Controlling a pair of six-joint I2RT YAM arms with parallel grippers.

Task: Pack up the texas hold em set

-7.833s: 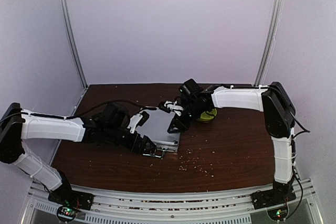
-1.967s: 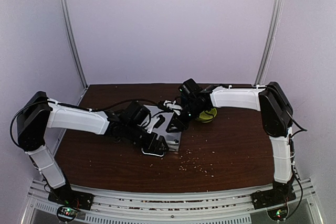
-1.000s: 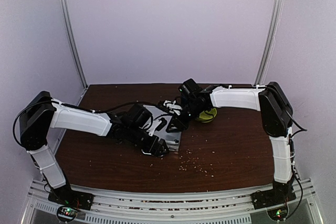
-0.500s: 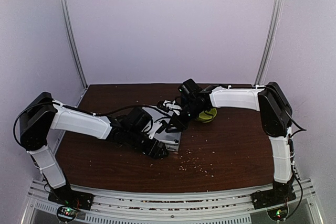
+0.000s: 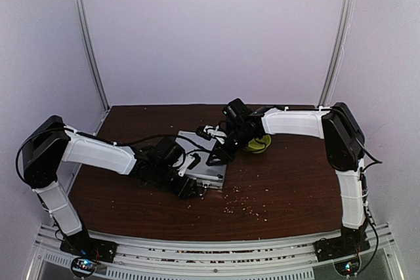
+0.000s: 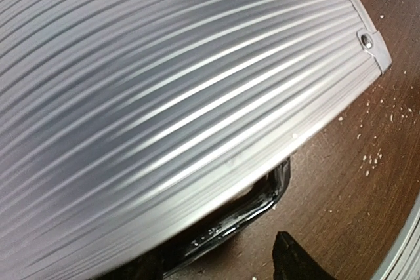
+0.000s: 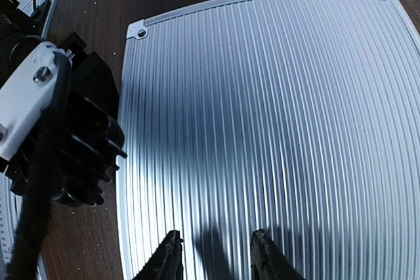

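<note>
The silver ribbed briefcase [image 5: 207, 162] lies shut on the brown table; chips, card boxes and dice are out of view. My left gripper [image 5: 187, 185] sits low at the case's near front edge. In the left wrist view the black handle [image 6: 244, 218] pokes out under the lid [image 6: 164, 83], and one dark fingertip [image 6: 295, 263] stands clear of it to the right. My right gripper [image 7: 215, 257] hovers over the lid [image 7: 275, 96], open, its two fingertips apart and casting a shadow on the ribs with nothing between them.
A yellow-green bowl [image 5: 258, 143] stands just right of the case, behind the right wrist. Pale crumbs [image 5: 249, 208] are scattered on the table in front and to the right. The left arm's black and white wrist [image 7: 59, 136] lies close along the case's left side.
My left gripper has drawn back a little to the left and sunk lower at the case's front edge, with its jaws narrowing. The right arm has stayed still over the lid.
</note>
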